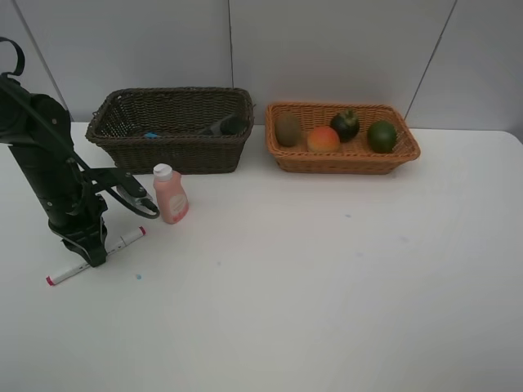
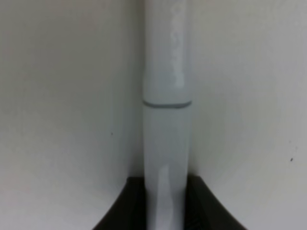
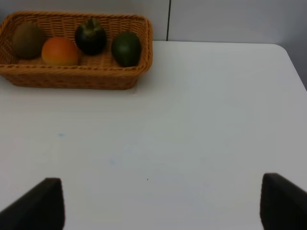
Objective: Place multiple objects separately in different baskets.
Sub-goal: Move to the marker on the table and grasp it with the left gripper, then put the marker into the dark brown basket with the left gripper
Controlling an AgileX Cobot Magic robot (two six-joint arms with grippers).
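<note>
Left gripper (image 1: 88,251) is clamping its jaws on the white red-ended marker (image 1: 122,242), which is lying flat on the white table (image 1: 327,286) at the front left; in the left wrist view the marker barrel (image 2: 165,143) is sitting between the dark fingers (image 2: 199,211), touching both. The left arm is standing nearly upright over it. A pink white-capped bottle (image 1: 170,194) is standing upright on the table just beside the arm, in front of the dark brown basket (image 1: 172,151). That basket is holding a dark item (image 1: 229,125) near its right end and something with a bit of blue (image 1: 150,135) near the left; too dim to tell more. The light orange-tan basket (image 1: 343,159) is sitting to the right of the brown one, apart from it, holding a kiwi (image 1: 287,128), peach (image 1: 323,139), mangosteen (image 1: 345,124) and green fruit (image 1: 381,135) in a row. Right gripper (image 3: 160,201) is hanging wide open over bare table, holding nothing, with the tan basket well ahead of it.
</note>
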